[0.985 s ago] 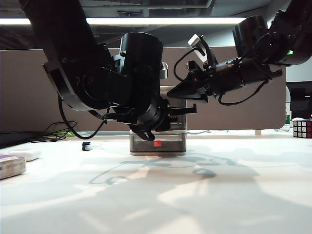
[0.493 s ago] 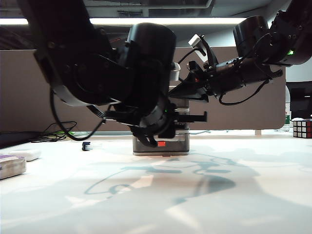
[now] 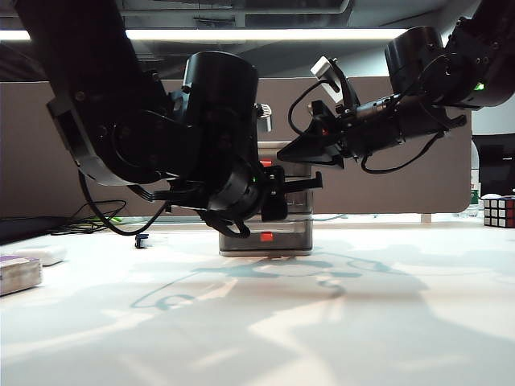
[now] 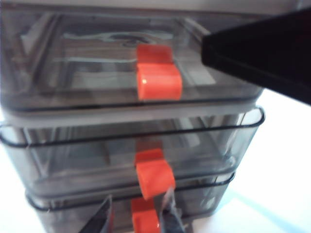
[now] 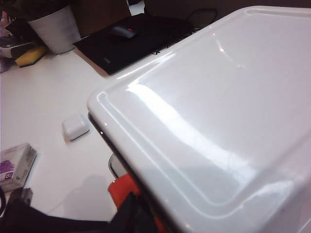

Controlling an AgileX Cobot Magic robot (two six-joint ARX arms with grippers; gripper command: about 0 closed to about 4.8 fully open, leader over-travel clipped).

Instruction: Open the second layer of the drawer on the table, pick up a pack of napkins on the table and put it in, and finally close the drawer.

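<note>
**Q:** White flat tabletop (image 3: pixel 378 322), brown partition behind. Where are the pincers?

**A:** Left gripper (image 4: pixel 136 221) is slightly parted, holding nothing, at the smoky grey middle drawer (image 4: pixel 87 150). Its wrist view shows that. Right gripper (image 3: pixel 283 153) sits atop the three-tier drawer unit (image 3: pixel 294 235); it is shut, holding nothing.

**Q:** The napkins?

**A:** The purple-topped napkin pack (image 3: pixel 18 273) lies far left.
</note>
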